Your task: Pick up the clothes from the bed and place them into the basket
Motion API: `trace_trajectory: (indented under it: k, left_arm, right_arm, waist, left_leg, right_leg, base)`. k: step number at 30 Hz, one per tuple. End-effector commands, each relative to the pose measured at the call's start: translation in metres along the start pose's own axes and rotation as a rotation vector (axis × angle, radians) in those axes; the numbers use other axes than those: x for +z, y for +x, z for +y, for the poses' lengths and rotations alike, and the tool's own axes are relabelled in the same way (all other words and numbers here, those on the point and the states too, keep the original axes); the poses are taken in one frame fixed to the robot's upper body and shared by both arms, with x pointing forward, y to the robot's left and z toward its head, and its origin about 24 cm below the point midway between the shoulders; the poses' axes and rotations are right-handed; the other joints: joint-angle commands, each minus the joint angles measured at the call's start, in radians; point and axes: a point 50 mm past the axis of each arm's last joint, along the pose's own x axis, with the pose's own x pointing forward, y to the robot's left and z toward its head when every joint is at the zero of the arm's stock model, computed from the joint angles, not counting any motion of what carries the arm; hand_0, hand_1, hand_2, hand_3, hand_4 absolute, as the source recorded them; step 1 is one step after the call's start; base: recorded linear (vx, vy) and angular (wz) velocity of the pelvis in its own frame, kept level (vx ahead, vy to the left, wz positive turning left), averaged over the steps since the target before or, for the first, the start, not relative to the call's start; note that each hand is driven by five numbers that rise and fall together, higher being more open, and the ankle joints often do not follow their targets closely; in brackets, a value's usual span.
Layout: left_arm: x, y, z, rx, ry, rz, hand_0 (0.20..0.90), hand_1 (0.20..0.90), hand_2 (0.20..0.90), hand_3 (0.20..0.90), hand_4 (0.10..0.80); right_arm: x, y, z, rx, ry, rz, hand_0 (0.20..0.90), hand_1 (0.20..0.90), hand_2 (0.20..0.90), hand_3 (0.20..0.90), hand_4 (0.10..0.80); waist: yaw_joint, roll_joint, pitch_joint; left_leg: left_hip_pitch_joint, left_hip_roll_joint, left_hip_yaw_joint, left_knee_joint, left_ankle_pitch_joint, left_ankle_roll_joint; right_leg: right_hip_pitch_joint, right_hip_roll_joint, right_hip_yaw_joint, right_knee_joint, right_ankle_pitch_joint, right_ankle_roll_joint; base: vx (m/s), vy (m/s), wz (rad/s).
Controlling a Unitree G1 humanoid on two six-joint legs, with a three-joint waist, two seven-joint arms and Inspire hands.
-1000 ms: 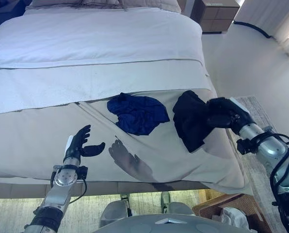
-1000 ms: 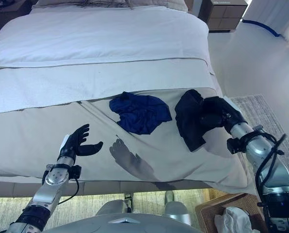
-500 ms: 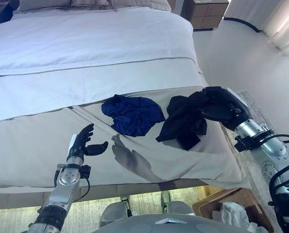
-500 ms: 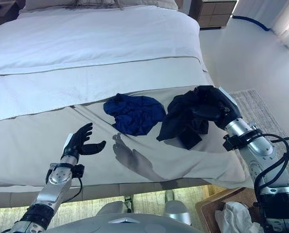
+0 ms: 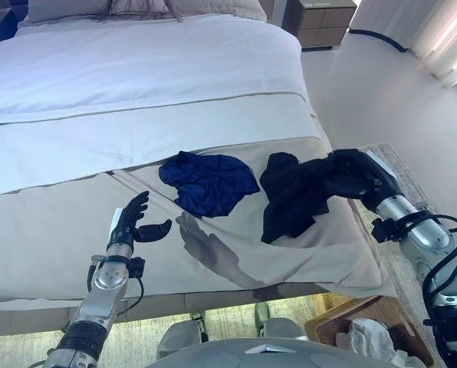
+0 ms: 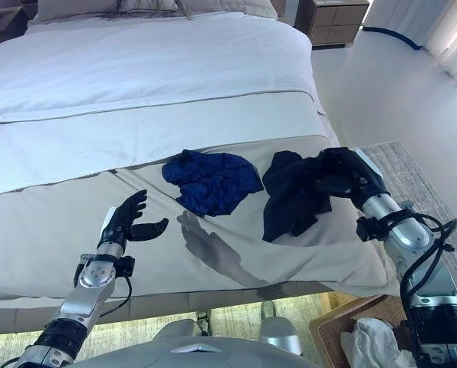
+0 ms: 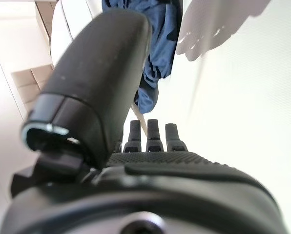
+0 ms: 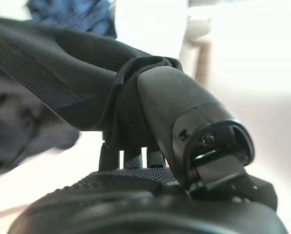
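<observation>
A black garment point(image 5: 294, 195) hangs from my right hand point(image 5: 350, 175) over the bed's right side, its lower part draping toward the cover. The right hand is shut on it; the right wrist view shows the thumb point(image 8: 184, 122) pressed on the black cloth point(image 8: 62, 97). A blue garment point(image 5: 207, 182) lies crumpled on the grey bed cover point(image 5: 44, 222) in the middle. My left hand point(image 5: 133, 226) is open and empty above the cover, left of the blue garment, which also shows in the left wrist view point(image 7: 160, 44). The wicker basket point(image 5: 343, 322) stands on the floor at the lower right.
White cloth point(image 5: 366, 337) lies in the basket. A wooden nightstand point(image 5: 324, 19) stands at the bed's far right. A patterned rug point(image 5: 401, 176) lies beside the bed on the right. White bedding point(image 5: 136, 69) covers the far half of the bed.
My right hand kept its hold on the black garment and moved only slightly; the cloth still hangs from it. The camera shifted slightly. The left hand stays put.
</observation>
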Motion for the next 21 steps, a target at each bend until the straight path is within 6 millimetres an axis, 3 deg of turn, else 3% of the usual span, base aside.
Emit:
trace_trajectory:
  k: [1, 5, 11, 14, 21]
  left_arm:
    - [0.031, 0.014, 0.009, 0.030, 0.041, -0.142, 0.900, 0.900, 0.900, 0.900, 0.800]
    - [0.033, 0.014, 0.005, 0.006, 0.053, -0.145, 0.900, 0.900, 0.900, 0.900, 0.800]
    - [0.055, 0.015, -0.003, -0.044, 0.039, -0.246, 0.900, 0.900, 0.900, 0.900, 0.800]
    - [0.070, 0.015, -0.005, -0.069, 0.023, -0.316, 0.900, 0.900, 0.900, 0.900, 0.800]
    - [0.097, 0.011, -0.019, -0.175, -0.012, -0.451, 0.900, 0.900, 0.900, 0.900, 0.800]
  right_arm:
    - [0.042, 0.017, -0.024, -0.117, -0.167, -0.117, 0.300, 0.300, 0.300, 0.200, 0.100]
    - [0.038, 0.034, -0.019, -0.126, -0.217, -0.050, 0.300, 0.300, 0.300, 0.200, 0.100]
    - [0.040, 0.060, -0.016, -0.212, -0.321, 0.005, 0.300, 0.300, 0.300, 0.200, 0.100]
    - [0.052, 0.070, -0.023, -0.273, -0.332, -0.017, 0.300, 0.300, 0.300, 0.200, 0.100]
    - [0.101, 0.077, -0.068, -0.535, -0.471, -0.109, 0.300, 0.300, 0.300, 0.200, 0.100]
  waist:
    - [0.048, -0.012, -0.078]
    - [0.073, -0.009, -0.068]
    - [0.115, 0.006, -0.035]
    - [0.131, 0.019, 0.002]
    - [0.163, 0.078, 0.105]
  left_leg:
    - [0.042, 0.002, -0.063, 0.056, -0.173, 0.005]
    - [0.035, 0.000, -0.077, 0.058, -0.169, 0.003]
    - [-0.001, -0.004, -0.109, 0.057, -0.156, 0.001]
    - [-0.038, -0.004, -0.124, 0.063, -0.148, 0.000]
    - [-0.132, -0.010, -0.155, 0.088, -0.126, -0.007]
  right_leg:
    - [-0.061, 0.003, -0.037, 0.079, -0.015, 0.006]
    - [-0.059, 0.001, -0.053, 0.081, -0.016, 0.001]
    - [-0.082, -0.001, -0.077, 0.096, -0.022, -0.011]
    - [-0.115, -0.004, -0.089, 0.118, -0.031, -0.018]
    - [-0.206, -0.009, -0.120, 0.181, -0.053, -0.040]
  base:
    - [0.070, -0.064, 0.07]
    - [0.069, -0.064, 0.12]
    - [0.047, -0.045, 0.16]
    - [-0.062, -0.021, 0.21]
    - [-0.098, 0.017, 0.16]
